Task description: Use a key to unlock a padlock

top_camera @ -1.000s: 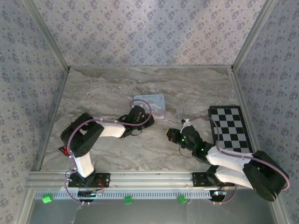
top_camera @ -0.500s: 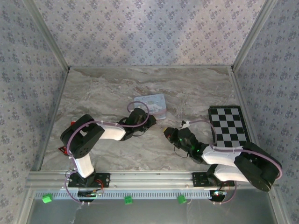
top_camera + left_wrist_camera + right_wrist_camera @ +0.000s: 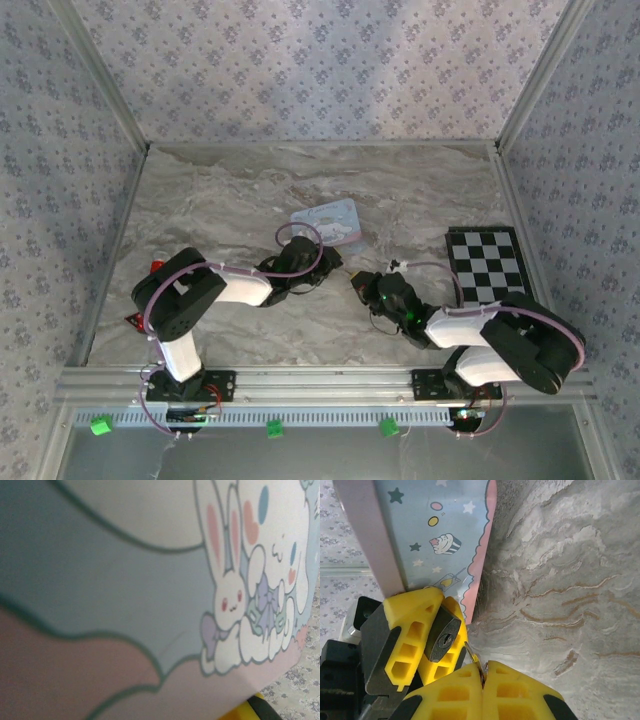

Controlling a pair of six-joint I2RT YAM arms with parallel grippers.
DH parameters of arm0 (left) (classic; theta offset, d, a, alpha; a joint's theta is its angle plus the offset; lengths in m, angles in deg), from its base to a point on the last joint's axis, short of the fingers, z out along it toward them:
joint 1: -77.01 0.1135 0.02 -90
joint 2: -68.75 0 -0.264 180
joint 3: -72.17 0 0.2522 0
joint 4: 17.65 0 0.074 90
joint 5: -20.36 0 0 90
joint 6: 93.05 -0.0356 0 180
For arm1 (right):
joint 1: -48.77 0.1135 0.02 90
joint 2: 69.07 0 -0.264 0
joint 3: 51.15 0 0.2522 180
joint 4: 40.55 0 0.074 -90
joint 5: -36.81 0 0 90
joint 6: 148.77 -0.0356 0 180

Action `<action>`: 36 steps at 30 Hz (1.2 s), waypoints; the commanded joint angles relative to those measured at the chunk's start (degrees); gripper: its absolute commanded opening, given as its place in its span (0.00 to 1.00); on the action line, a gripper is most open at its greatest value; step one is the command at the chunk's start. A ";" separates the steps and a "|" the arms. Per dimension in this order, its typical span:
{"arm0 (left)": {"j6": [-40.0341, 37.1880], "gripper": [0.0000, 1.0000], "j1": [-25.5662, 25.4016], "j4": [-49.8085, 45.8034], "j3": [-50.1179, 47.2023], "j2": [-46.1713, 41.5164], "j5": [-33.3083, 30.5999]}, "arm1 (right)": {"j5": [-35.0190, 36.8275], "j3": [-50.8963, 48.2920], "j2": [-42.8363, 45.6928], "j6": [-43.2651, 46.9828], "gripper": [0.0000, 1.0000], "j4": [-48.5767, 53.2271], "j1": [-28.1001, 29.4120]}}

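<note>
In the right wrist view, the padlock [image 3: 441, 634] is a small dark block with its keyhole facing the camera. It is clamped between the yellow fingers of my left gripper [image 3: 436, 630]. My right gripper [image 3: 484, 669] is shut on the key [image 3: 472, 652]. The brass blade sticks out toward the padlock, with its tip just right of the keyhole and outside it. From above, the left gripper [image 3: 325, 268] and right gripper [image 3: 355, 283] nearly meet at mid-table. The padlock's loop is hidden.
The pale-blue cartoon tin [image 3: 328, 222] lies right behind the two grippers; its rabbit picture [image 3: 235, 590] is very close to the left wrist camera. A checkerboard mat [image 3: 490, 265] lies at the right. Patterned walls enclose the marble table [image 3: 220, 200].
The left gripper has moved right and the right gripper left, closing the gap between padlock and key. The right arm has folded lower toward the table.
</note>
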State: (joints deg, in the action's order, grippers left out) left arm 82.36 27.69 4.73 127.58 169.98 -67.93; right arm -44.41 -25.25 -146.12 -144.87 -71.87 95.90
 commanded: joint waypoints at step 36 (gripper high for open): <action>7.20 0.00 -2.40 19.11 -3.35 1.86 -7.36 | -3.73 -1.63 -6.51 -17.32 0.00 -14.06 -1.26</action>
State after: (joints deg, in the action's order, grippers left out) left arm 88.17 25.83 18.43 122.79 171.44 -75.27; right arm -48.15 -26.13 -152.00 -160.57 -83.72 95.03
